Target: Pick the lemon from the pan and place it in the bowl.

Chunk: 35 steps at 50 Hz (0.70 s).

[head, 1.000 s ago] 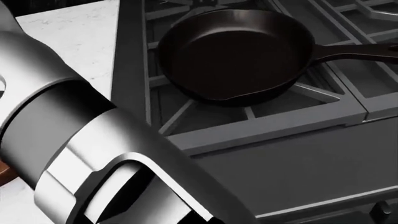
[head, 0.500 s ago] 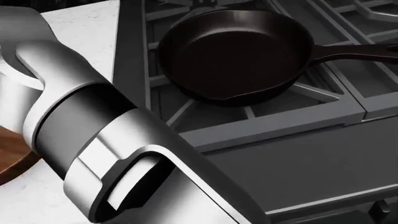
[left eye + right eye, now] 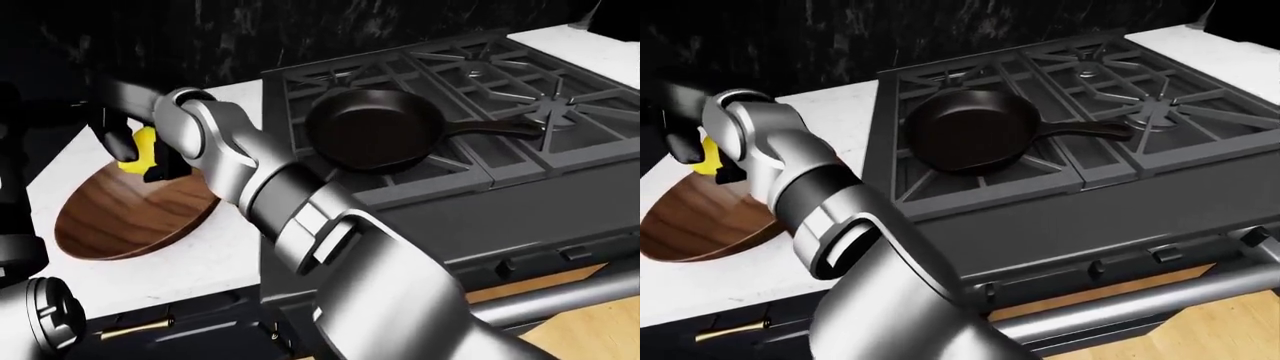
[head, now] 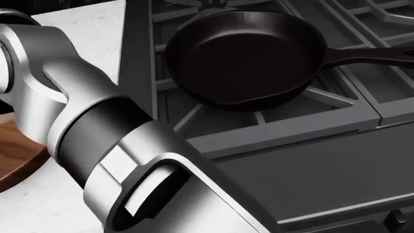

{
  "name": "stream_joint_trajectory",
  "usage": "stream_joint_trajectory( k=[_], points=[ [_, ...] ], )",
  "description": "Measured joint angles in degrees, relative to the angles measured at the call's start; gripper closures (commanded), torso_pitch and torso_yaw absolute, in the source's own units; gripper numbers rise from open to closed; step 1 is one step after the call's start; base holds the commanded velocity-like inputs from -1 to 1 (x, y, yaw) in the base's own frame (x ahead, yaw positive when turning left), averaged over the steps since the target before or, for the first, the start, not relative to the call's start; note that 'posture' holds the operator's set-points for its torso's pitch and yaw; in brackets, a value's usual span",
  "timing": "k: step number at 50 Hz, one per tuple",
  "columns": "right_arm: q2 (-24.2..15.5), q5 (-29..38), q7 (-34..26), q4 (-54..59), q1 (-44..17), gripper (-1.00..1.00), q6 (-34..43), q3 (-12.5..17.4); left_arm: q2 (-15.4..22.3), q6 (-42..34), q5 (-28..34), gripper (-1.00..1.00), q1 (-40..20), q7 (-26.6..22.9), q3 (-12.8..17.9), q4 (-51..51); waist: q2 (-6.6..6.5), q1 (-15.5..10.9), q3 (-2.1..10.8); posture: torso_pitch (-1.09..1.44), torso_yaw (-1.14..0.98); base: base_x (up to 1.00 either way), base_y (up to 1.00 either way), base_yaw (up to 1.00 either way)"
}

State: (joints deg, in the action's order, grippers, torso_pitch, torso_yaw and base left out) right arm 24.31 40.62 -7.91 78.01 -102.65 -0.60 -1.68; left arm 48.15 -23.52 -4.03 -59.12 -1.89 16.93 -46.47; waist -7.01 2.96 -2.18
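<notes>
The yellow lemon (image 3: 144, 147) is held in the black fingers of my right hand (image 3: 128, 144), whose grey arm crosses the left-eye view from the bottom to the upper left. It hangs over the upper rim of the wooden bowl (image 3: 120, 217) on the white counter. The black pan (image 3: 375, 127) stands empty on the stove's left burner, its handle pointing right. A dark shape and a grey joint (image 3: 40, 319) at that view's left edge look like my left arm; its fingers do not show.
The grey stove grates (image 3: 500, 90) fill the right side, with knobs (image 3: 1095, 266) and an oven handle bar (image 3: 1160, 296) below. The white counter (image 3: 230, 225) lies under the bowl, backed by a dark wall (image 3: 250, 37). My arm hides much of the head view.
In the head view my right arm has swung down and to the right, uncovering a little of the bowl at the left edge. The pan has not moved.
</notes>
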Motion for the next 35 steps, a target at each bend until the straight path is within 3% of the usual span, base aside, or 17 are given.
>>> stream_joint_trajectory(
  k=[35],
  points=[
    [2.32,0.82,1.66,0.4,3.61,1.0,-2.94,-0.62,0.38,0.21,-0.22,-1.0,0.2,-0.08,0.11,-0.02,0.04,-0.14,0.14,0.0,0.0,0.0,0.0,0.0]
  ],
)
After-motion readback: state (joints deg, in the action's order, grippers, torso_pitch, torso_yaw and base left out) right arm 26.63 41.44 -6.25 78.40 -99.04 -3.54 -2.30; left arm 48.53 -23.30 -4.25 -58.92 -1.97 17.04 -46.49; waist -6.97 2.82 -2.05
